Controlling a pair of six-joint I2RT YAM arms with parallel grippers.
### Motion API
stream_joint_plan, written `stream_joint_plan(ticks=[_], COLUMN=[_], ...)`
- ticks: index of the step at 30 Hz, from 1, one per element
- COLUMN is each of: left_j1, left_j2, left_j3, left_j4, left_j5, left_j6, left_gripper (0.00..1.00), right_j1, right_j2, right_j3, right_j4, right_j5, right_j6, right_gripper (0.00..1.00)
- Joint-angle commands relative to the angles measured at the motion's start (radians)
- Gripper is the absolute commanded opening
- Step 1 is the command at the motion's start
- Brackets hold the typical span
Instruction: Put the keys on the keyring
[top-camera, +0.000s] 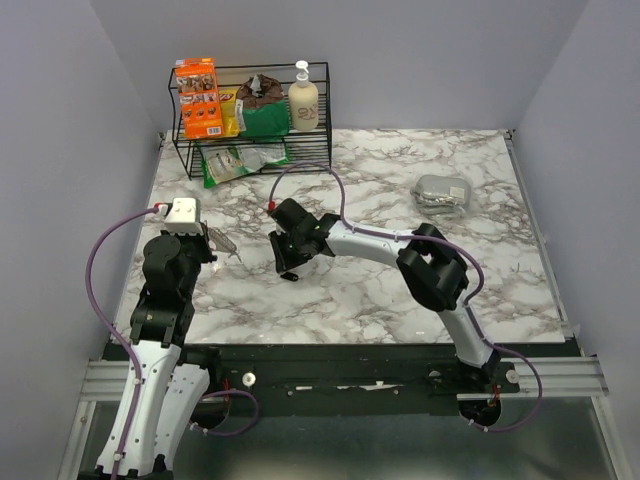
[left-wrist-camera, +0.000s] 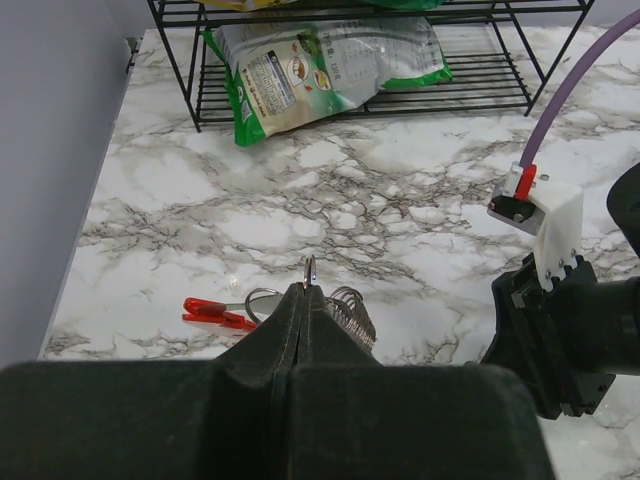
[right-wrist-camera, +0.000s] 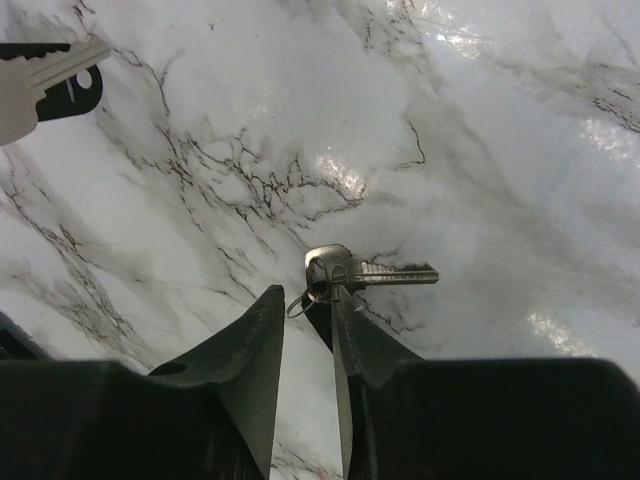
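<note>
On the marble tabletop (top-camera: 400, 290), the left pincer (left-wrist-camera: 306, 290) is pressed together on the keyring (left-wrist-camera: 214, 312), its red side at 9 o'clock of the tip. The right pincer (right-wrist-camera: 305, 295) stands narrowly apart around the head of a silver key (right-wrist-camera: 385, 273); another key (right-wrist-camera: 45, 85) lies at 10 o'clock.

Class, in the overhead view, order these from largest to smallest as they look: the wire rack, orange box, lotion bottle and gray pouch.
1. wire rack
2. orange box
3. gray pouch and lotion bottle: these look about alike, so I leave them unranked.
</note>
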Motion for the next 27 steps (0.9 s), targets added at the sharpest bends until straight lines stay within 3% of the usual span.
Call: stream_joint_plan(ticks=[1, 11, 21, 27], left_j1=[0.006, 0.006, 0.006, 0.006], left_j2=[-0.014, -0.018, -0.025, -0.021], left_j3=[-0.008, -0.010, -0.014, -0.014], left_j4=[0.043, 0.045, 0.049, 0.052], left_j5=[0.028, 0.031, 0.038, 0.058], left_j6=[0.007, 0.009, 0.012, 0.012], left_gripper=[0.00, 0.00, 0.00, 0.00], right_j1=[0.016, 0.016, 0.016, 0.016], right_j2=[0.044, 0.050, 0.034, -0.039], right_j3=[0.036, 0.038, 0.023, -0.023], right_j4=[-0.036, -0.055, -0.065, -0.047], right_j5=[-0.020, -0.029, -0.035, -0.015], right_j6=[0.002, -0.005, -0.019, -0.024], right_gripper=[0.33, 0.26, 0.01, 0.00])
